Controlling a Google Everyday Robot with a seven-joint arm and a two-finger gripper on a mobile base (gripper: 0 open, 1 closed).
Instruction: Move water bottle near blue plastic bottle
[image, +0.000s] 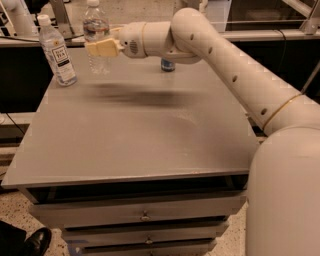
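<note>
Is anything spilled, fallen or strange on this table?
Nothing stands out. The gripper holds the water bottle upright over the table's far left part, near the upright blue plastic bottle. No spill is visible.

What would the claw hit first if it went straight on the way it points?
Likely the blue plastic bottle, just beyond the water bottle the claw grips near the table's far-left corner, though depth is unclear.
</note>
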